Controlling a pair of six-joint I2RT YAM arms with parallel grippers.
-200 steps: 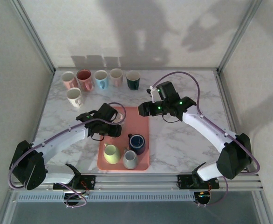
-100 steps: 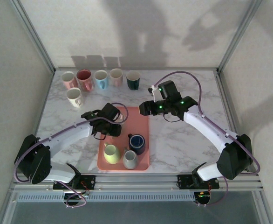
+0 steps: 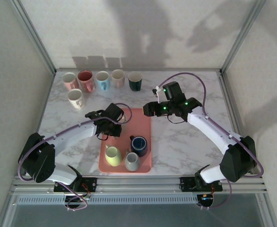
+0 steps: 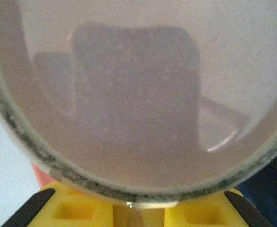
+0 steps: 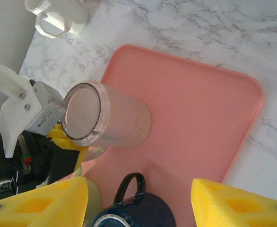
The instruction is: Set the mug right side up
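From overhead, your left arm's wrist covered nearly all of the mug [image 5: 115,120], so you could not read its pose there. Your left wrist camera sat so close that the mug's pale underside and dark-speckled foot ring were blurred and cut off at the frame edges. The clearest look came from your right wrist camera. There the mug leaned over the pink tray [image 5: 200,109], with its base toward 10 o'clock and its mouth toward 4 o'clock. You could not tell whether the mouth touched the tray or hung just above it.

Your left pincer [image 4: 138,213] was closed on the handle, one yellow finger [image 4: 65,210] on either side of it. In the right wrist view that pincer [image 5: 70,142] was partly hidden behind the mug. Your right pincer [image 5: 138,184] was spread wide with nothing between its fingers, and only their yellow tips were in frame. From overhead it [image 3: 147,109] hung over the tray's 12 o'clock edge.

On the tray [image 3: 143,124] the held mug lay toward 11 o'clock. Three more stood nearer you: a navy mug [image 3: 139,144] upside down, a yellow-green mug [image 3: 112,156] at 7 o'clock and a grey mug [image 3: 132,161] at 6 o'clock. Off the tray, on the marble table [image 3: 171,142], a row of five mugs [image 3: 102,79] stood open side up along the far edge. A white mug [image 3: 75,98] sat just in front of the row's left end.
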